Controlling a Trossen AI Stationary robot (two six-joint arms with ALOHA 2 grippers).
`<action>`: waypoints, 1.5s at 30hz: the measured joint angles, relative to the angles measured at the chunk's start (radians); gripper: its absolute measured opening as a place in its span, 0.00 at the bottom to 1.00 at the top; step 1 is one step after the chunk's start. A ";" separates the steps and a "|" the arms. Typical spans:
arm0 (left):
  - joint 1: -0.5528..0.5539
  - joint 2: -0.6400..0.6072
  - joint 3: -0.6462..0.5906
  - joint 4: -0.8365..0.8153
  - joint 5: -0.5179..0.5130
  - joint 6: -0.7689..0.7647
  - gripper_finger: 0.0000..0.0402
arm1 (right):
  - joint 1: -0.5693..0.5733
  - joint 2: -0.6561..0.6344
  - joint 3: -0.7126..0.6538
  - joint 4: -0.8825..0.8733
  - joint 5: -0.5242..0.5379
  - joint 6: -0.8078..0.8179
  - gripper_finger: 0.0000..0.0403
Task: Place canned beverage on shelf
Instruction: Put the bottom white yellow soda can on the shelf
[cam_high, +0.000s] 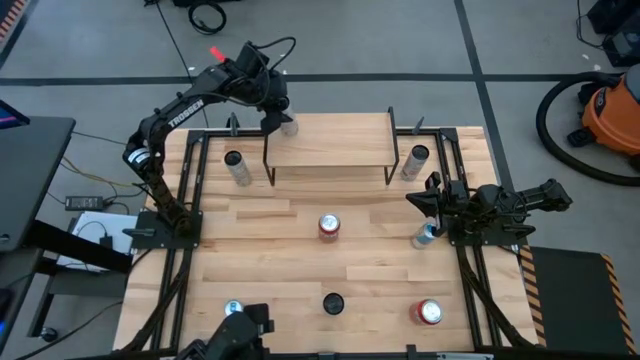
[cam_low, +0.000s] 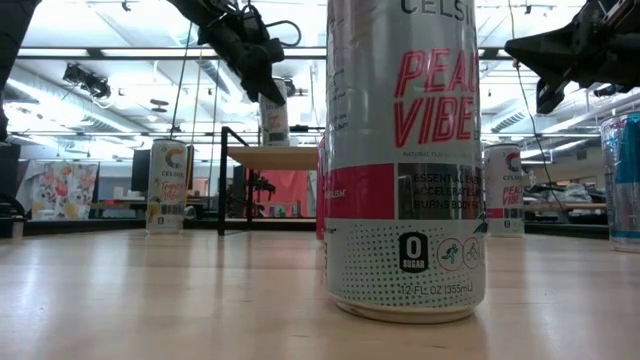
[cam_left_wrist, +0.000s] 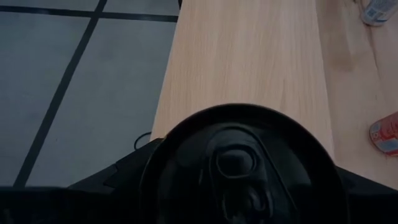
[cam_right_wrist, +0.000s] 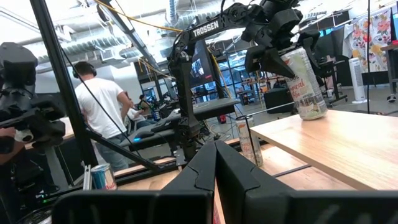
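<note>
While the left gripper sits at the shelf's left end, its fingers stand wide around a canned beverage, and whether they clamp it or merely bracket it cannot be told; the right wrist view shows the can resting on the light top board, tilted a little off upright, with the fingers at its upper half. So the can lies directly below the gripper, its long axis running nearly vertical but leaning, and that lean is what the coming move turns on: in my judgement the can needs to settle flat on its base before the fingers draw away upward, or it could tip toward the board's near edge. In the left wrist view the can's dark lid fills the space just under the camera, with bare shelf board stretching ahead of it. Further right, beyond the shelf and well apart from this can, the right gripper waits with fingers closed and empty, so the left arm is plainly the nearer one.
</note>
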 joint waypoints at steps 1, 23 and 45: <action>-0.001 0.000 0.000 0.000 0.000 -0.001 0.73 | 0.000 0.000 0.000 0.000 0.000 0.000 0.04; -0.013 0.000 0.000 0.018 0.007 0.003 0.73 | 0.000 0.000 0.000 0.000 0.000 0.000 0.04; 0.002 0.000 0.001 0.019 -0.005 -0.007 0.80 | 0.000 0.000 0.000 0.000 0.000 0.000 0.04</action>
